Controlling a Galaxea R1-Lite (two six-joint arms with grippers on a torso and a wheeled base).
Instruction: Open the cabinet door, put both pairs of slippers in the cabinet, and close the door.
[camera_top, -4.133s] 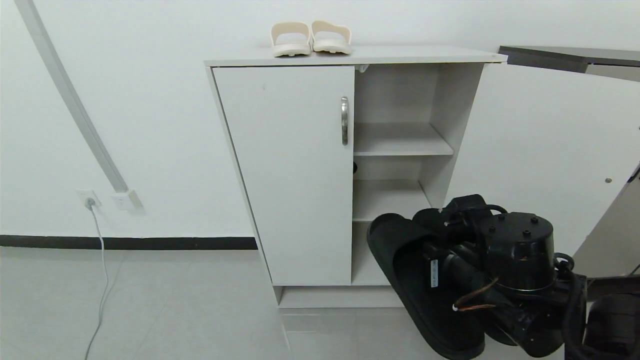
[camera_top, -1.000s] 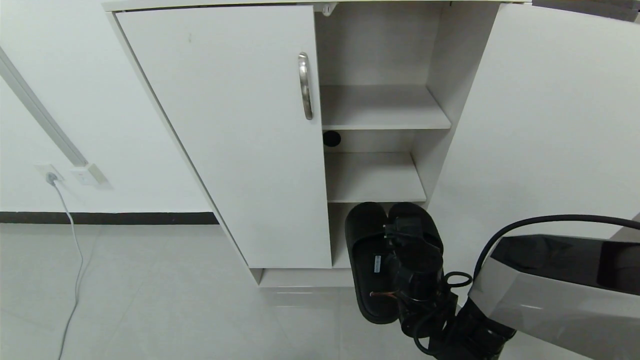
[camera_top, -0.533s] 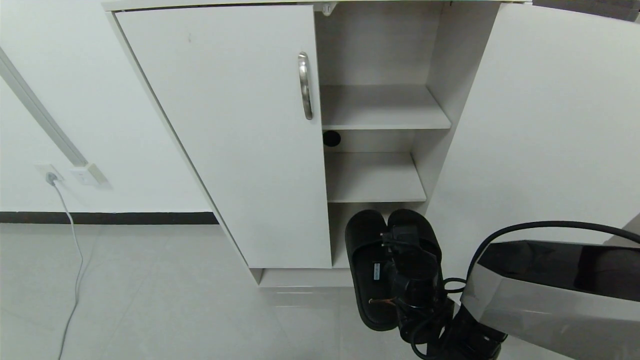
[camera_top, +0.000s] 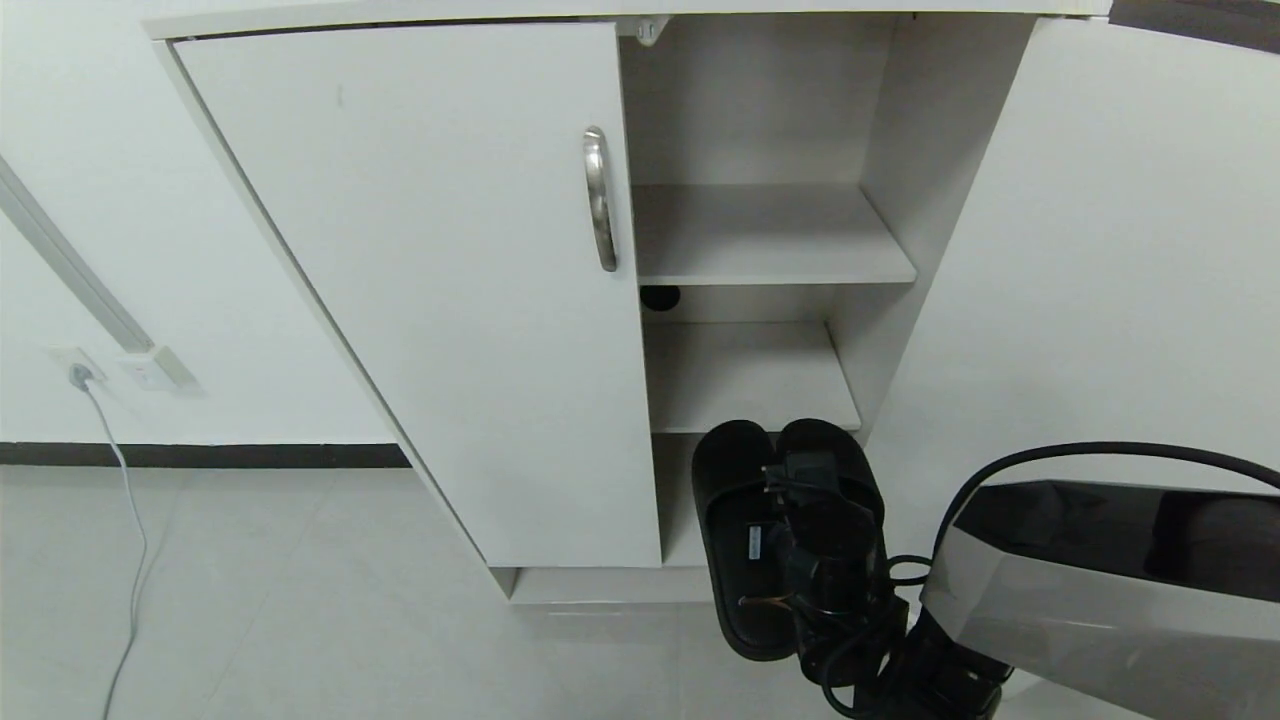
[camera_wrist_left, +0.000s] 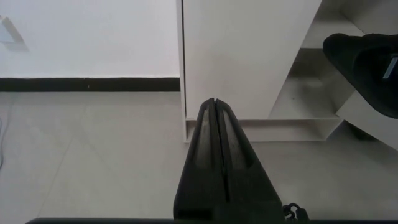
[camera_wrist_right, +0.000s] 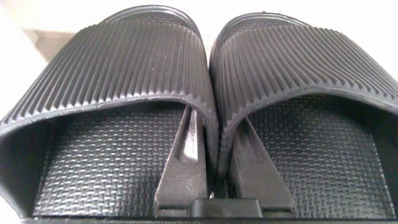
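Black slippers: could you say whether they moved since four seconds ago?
Yes: the black slippers turned straight and nearer the cabinet, toes at its bottom opening.

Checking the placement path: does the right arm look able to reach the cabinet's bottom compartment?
Probably yes: the right door stands open, and the right gripper, holding the black slippers, hangs at the bottom compartment.

Cabinet's right bay (camera_top: 760, 235) open above black slippers (camera_top: 735, 470); left door (camera_top: 430, 300) shut.

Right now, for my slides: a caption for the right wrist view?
Two fingers pinch the adjoining inner walls of the black slippers.
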